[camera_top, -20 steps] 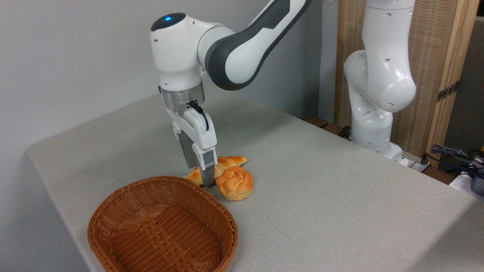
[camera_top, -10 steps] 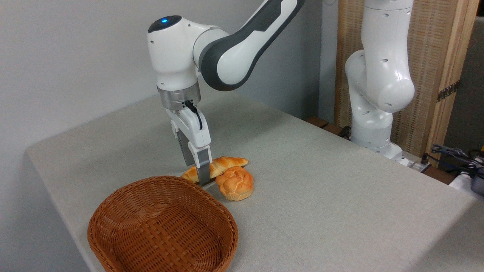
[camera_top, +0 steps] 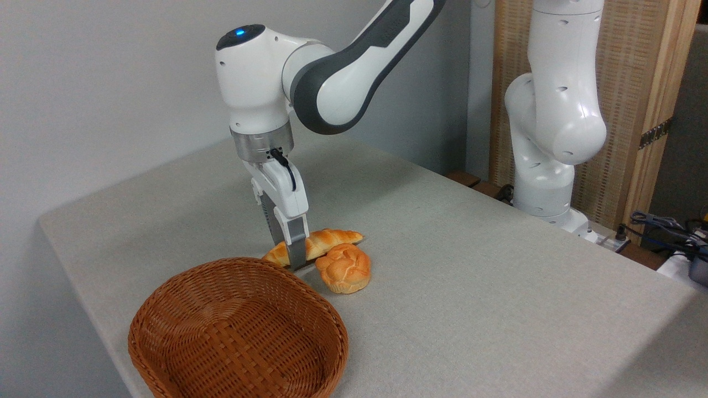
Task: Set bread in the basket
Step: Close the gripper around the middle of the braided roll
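At lower left, at 7 o'clock of the scene: the basket (camera_top: 238, 329), oval, reddish-brown wicker, resting on the grey table (camera_top: 470, 287) near its front edge, nothing inside. Just beyond its far rim, toward 1 o'clock: the gripper (camera_top: 294, 255), pointing down, hanging from the white and dark-grey arm (camera_top: 332, 72) reaching in from 12 o'clock. Fingers wide open across the bread (camera_top: 318, 244), about 1 third along from its left tip; near finger (camera_top: 297, 249) crossing in front of the loaf, far finger hidden behind it. Bread long, braided, golden-orange, tilted with the right end higher, still outside the basket; whether its left tip touches the cloth, impossible to tell. Just at 5 o'clock of the loaf: 1 round knotted bun (camera_top: 344, 268), on the table, touching or nearly touching it. Further right, at 2 o'clock: arm's white base column (camera_top: 553, 116), in front of a wooden panel (camera_top: 636, 110).
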`<state>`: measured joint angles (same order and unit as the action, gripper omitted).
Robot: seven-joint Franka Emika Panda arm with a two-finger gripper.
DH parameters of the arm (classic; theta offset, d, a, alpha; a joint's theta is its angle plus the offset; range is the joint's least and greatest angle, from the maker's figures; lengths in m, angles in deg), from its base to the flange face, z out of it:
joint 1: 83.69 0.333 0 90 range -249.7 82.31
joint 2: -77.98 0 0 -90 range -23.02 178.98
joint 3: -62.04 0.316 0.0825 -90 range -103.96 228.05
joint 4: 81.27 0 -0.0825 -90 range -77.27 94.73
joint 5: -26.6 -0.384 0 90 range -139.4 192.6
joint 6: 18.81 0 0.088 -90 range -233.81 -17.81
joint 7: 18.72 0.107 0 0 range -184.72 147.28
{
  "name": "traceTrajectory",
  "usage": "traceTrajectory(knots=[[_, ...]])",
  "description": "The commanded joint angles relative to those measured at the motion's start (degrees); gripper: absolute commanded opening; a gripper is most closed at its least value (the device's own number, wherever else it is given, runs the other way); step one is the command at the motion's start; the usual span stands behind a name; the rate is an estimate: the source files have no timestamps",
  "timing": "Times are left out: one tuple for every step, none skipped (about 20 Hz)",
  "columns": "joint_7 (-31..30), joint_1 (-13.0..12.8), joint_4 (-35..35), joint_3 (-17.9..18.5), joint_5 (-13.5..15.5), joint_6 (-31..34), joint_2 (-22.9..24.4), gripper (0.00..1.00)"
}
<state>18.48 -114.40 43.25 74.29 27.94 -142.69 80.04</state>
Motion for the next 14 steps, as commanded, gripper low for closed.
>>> traceTrajectory(knots=[[0.95,-0.23,0.2,0.15,0.6,0.05,0.23,0.55],[0.95,-0.14,0.28,0.15,0.6,0.05,0.23,0.55],[0.86,-0.14,0.2,0.15,0.6,0.05,0.23,0.55],[0.86,-0.14,0.2,0.15,0.6,0.05,0.23,0.55],[0.86,-0.14,0.2,0.15,0.6,0.05,0.23,0.55],[0.86,-0.14,0.2,0.15,0.6,0.05,0.31,0.52],[0.86,-0.14,0.2,0.15,0.6,0.05,0.57,0.47],[0.86,-0.14,0.2,0.15,0.6,0.05,0.75,0.43],[0.86,-0.22,0.2,0.15,0.6,0.05,0.93,0.41],[0.86,-0.23,0.2,0.15,0.6,0.05,1.1,0.4],[0.77,-0.31,0.2,0.15,0.6,0.22,1.19,0.39],[0.77,-0.31,0.2,0.06,0.6,0.66,1.45,0.39],[0.77,-0.31,0.2,0.06,0.6,1.36,1.98,0.39],[0.77,-0.31,0.2,0.06,0.6,1.62,2.07,0.39]])
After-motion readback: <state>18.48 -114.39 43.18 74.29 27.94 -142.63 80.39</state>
